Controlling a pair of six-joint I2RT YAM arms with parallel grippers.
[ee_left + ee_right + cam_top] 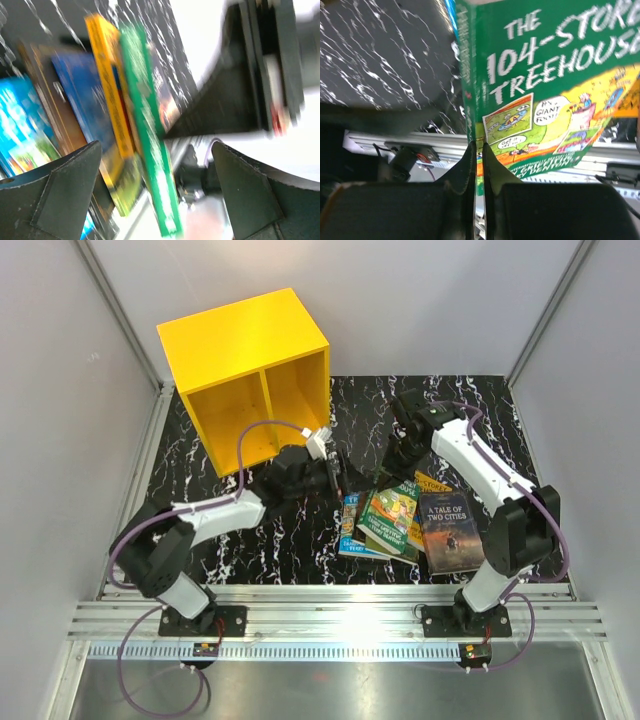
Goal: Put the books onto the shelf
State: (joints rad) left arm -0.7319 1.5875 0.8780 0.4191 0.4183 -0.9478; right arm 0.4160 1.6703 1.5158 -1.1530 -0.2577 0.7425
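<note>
The books lie in a loose pile on the black marbled table, right of centre. The green book, "The 104-Storey Treehouse", is tilted up, and my right gripper is shut on its lower edge near the spine. My left gripper is open, and the blurred edge of the green book stands between its fingers, apart from both. Orange-yellow and blue books show behind it. The yellow shelf stands at the back left with both compartments facing front. From above, the left gripper and right gripper flank the pile's far edge.
A dark book, "A Tale of Two Cities", lies at the right of the pile, beside the right arm's base. Grey walls close in the table on both sides, and a metal rail runs along the near edge.
</note>
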